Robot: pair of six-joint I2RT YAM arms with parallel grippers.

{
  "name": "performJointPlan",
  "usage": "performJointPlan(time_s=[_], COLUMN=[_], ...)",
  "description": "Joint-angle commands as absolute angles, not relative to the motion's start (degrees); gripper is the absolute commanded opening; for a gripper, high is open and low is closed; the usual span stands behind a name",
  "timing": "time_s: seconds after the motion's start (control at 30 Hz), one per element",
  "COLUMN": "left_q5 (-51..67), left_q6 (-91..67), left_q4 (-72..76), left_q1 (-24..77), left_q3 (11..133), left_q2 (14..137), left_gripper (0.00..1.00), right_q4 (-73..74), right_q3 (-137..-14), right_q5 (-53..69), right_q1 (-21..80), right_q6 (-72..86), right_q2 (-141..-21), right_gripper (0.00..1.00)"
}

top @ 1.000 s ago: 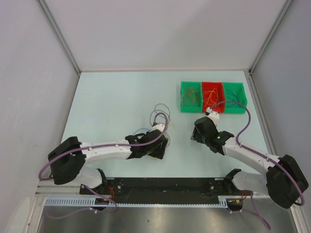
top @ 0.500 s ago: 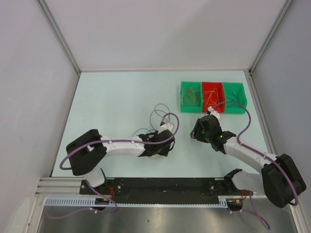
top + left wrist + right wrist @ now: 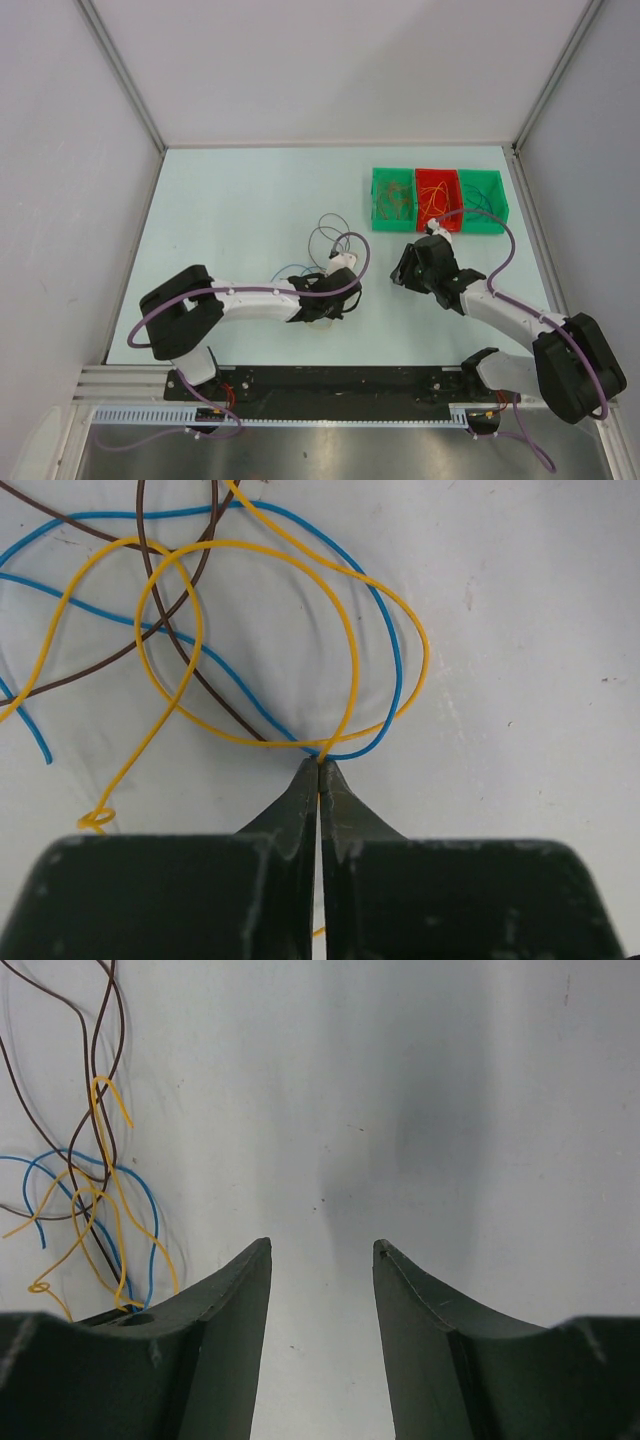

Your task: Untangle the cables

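Observation:
The cables (image 3: 330, 240) lie as a loose tangle of thin loops on the table, just beyond my left gripper (image 3: 335, 300). In the left wrist view, yellow (image 3: 356, 665), blue (image 3: 400, 675) and brown (image 3: 141, 520) strands cross each other. My left gripper (image 3: 319, 764) is shut on the yellow cable, where it meets a blue loop. My right gripper (image 3: 322, 1246) stands open over bare table with nothing between its fingers. The tangle (image 3: 100, 1200) lies to its left.
A row of three small bins stands at the back right: green (image 3: 392, 178), red (image 3: 437, 176), green (image 3: 482, 178), each holding wire pieces. The thick purple robot cables (image 3: 505, 245) arch over both arms. Grey walls close in the table.
My left arm has swung its elbow right and its gripper has closed on the yellow cable. The right gripper has edged slightly toward the tangle, still open.

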State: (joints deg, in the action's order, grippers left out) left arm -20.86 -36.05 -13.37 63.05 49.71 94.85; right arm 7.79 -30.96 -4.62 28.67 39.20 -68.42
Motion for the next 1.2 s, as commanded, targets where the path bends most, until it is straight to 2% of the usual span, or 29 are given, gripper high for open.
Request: performJointPlan(time_s=[0.0, 0.2, 0.5, 0.73, 0.83, 1.03, 1.17], left_q5=[-22.41, -21.62, -18.99, -14.42, -12.57, -8.02, -4.66], left_q6=[-36.56, -35.16, -27.26, -16.10, -13.10, -10.37, -9.40], left_q4=[-16.51, -28.54, -37.17, -41.75, -40.79, -36.58, -31.82], left_q1=[63.54, 63.46, 61.26, 60.82, 60.82, 60.82, 60.82], left_q3=[51.50, 58.88, 71.70, 96.02, 102.54, 100.03, 95.37], left_q2=[90.98, 84.66, 74.19, 72.33, 71.98, 68.21, 63.29], left_gripper=[0.00, 0.00, 0.00, 0.00, 0.00, 0.00, 0.01], right_q4=[5.80, 6.06, 8.26, 11.77, 15.28, 19.95, 15.83], right_q3=[-30.85, -30.76, -30.76, -32.42, -36.19, -44.73, -49.29], right_q5=[-3.87, -4.39, -5.62, -5.28, -4.40, 2.88, 12.20], right_q1=[28.39, 28.39, 28.74, 27.60, 26.46, 24.79, 24.79], right_q6=[38.67, 38.76, 39.11, 38.94, 37.19, 31.56, 28.83], right_q2=[-68.73, -68.47, -64.43, -55.03, -49.76, -41.76, -37.54], right_gripper=[0.49, 0.49, 0.49, 0.51, 0.53, 0.57, 0.65])
